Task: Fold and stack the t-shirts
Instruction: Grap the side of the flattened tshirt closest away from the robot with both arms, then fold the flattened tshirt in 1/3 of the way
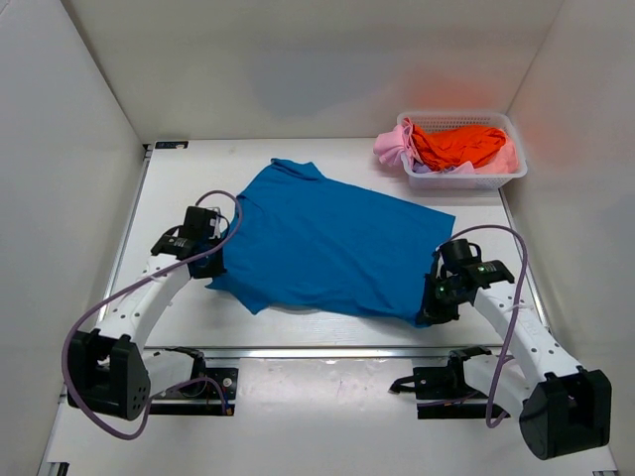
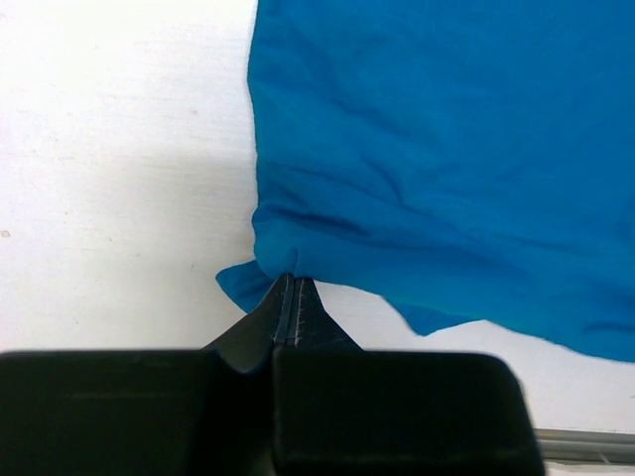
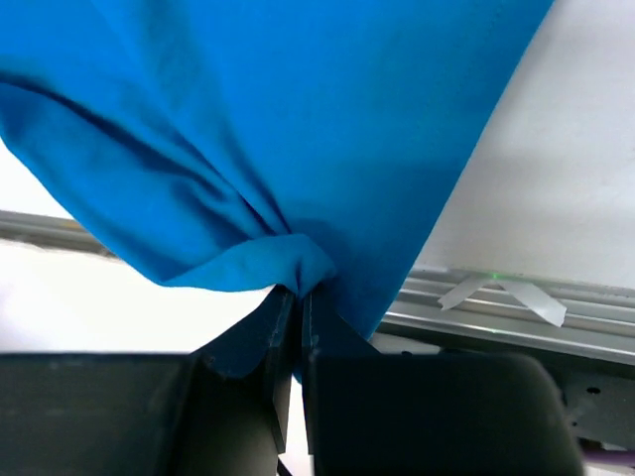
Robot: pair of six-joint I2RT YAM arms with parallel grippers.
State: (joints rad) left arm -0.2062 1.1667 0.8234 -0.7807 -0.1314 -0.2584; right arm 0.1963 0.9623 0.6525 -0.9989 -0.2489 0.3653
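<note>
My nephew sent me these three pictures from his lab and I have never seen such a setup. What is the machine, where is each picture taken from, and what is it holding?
These are two robot arms bolted at the near edge of a white table. The wide picture looks down from above and behind them; the other two come from a small camera on each wrist. A blue t-shirt lies spread on the table. The left gripper is shut on one edge of it, the right gripper on a bunched corner. At the far right, a white basket holds more shirts, orange and pink.
</note>
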